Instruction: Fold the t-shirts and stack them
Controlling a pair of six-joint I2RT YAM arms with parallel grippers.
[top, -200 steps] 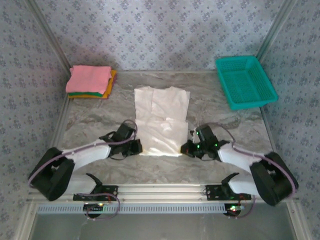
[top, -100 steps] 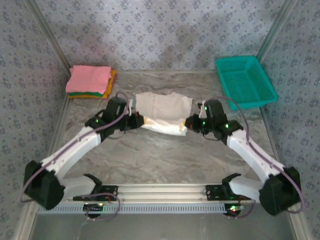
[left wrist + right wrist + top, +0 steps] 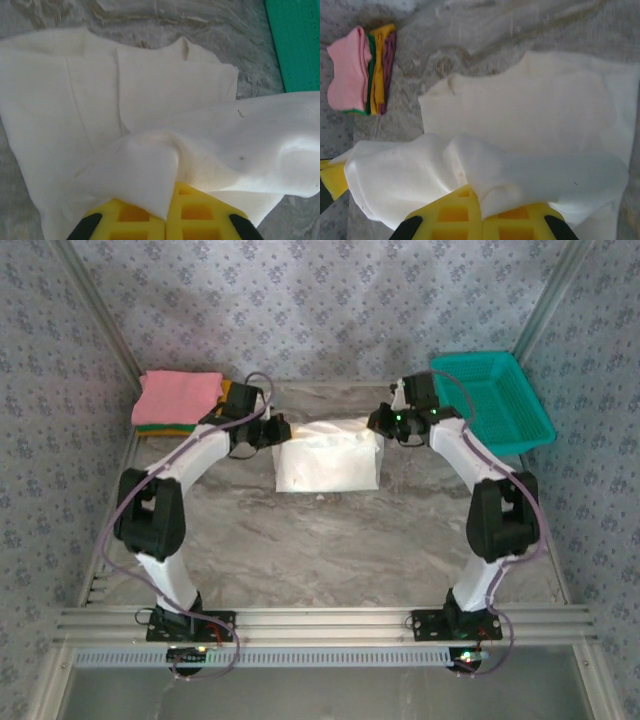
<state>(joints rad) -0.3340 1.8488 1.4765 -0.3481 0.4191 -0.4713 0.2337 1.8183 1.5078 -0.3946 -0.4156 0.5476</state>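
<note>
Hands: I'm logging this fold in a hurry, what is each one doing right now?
Left hand: closed on the white t-shirt.
Right hand: closed on the white t-shirt.

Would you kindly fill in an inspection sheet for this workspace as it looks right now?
Surface: marbled grey table; no damage seen.
Job's things: white t-shirt toward the back of the table, a held layer brought over the flat layer beneath; folded stack, pink over green and orange, at the back left corner.
Clutter: teal mesh basket at the back right.
Grippers: left tool shut on the shirt's left edge; right tool shut on its right edge.
Cables: purple leads loop along both arms, off the cloth.
Surroundings: patterned walls; aluminium rail at the near edge.
</note>
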